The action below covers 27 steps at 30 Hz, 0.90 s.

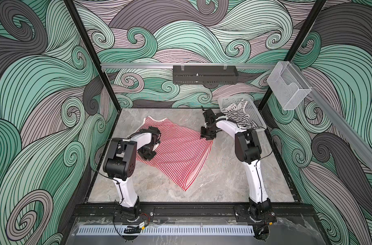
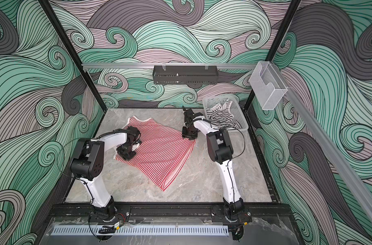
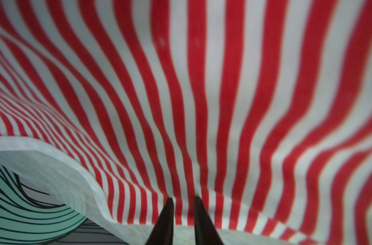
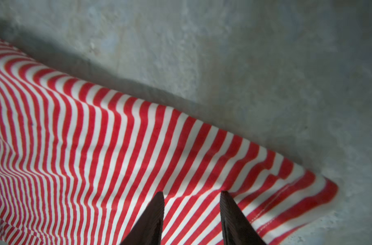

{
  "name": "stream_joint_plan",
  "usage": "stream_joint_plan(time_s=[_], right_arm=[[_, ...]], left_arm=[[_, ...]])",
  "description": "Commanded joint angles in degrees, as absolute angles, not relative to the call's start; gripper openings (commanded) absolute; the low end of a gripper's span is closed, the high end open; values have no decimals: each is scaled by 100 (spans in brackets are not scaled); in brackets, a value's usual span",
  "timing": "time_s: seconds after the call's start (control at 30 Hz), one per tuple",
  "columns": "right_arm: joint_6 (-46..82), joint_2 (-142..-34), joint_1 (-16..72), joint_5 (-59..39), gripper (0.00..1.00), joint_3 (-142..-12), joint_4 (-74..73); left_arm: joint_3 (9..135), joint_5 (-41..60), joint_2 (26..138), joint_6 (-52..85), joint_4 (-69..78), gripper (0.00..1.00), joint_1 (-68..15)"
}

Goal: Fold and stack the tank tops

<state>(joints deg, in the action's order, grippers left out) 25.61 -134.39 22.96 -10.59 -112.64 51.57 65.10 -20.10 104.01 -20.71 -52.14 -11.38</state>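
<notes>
We see the left arm (image 1: 119, 158) rise from its base at the near left edge of the table (image 1: 223, 176). Its elbow is bent high, its forearm reaches far and rightward, and its wrist is turned down onto the left edge of the red-and-white tank top (image 1: 181, 154). The left gripper (image 1: 148, 153) is narrowed to a slim slot with the striped cloth pinched in it. In the left wrist view the cloth fans out from between its fingers (image 3: 167, 218). The white-bound edge there is raised enough that the patterned wall (image 3: 21, 203) shows beneath it.

The right arm (image 1: 247, 146) stands on the near right base with its elbow up and its forearm stretched far and leftward. Its wrist is dropped, so the right gripper (image 1: 206, 135) points down at the far right corner of the same top. In the right wrist view its jaws stand spread, with both tips down at the cloth just inside the hemmed corner. We cannot tell whether they press it.

In both top views the red-and-white tank top lies across the middle of the table. Its white straps point far left and one corner points toward the near edge.

The white perforated basket (image 1: 255, 116) sits in the far right corner. It holds the black-striped tank top (image 1: 237, 117), which is crumpled and lies within the basket's rims. A black tray (image 1: 204, 74) hangs from the far rail and a clear holder (image 1: 287, 90) from the right rail.
</notes>
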Motion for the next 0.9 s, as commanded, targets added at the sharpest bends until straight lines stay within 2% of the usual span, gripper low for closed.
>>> stream_joint_plan(time_s=[0.0, 0.2, 0.43, 0.57, 0.73, 0.87], right_arm=[[2371, -12865, 2455, -780, 47, -11234, 5616], [2874, -11733, 3050, -1038, 47, -9406, 4675], [3549, -11373, 3736, -1400, 47, -8388, 3726], [3745, -11460, 3788, -1518, 47, -8089, 3479], [3692, -11671, 3772, -1500, 47, -7911, 3523], [3426, -11835, 3519, -1352, 48, -8008, 3819]], left_arm=[[6757, -1726, 9756, -1714, -5760, 23, -1063], [7598, -1671, 9874, -1685, -5251, 24, -1028], [8868, -1741, 11399, -2030, -4640, 22, -902], [9652, -1864, 12232, -2083, -4887, 20, -853], [9687, -1846, 12445, -2144, -4893, 19, -817], [9230, -1833, 12244, -2121, -4913, 19, -817]])
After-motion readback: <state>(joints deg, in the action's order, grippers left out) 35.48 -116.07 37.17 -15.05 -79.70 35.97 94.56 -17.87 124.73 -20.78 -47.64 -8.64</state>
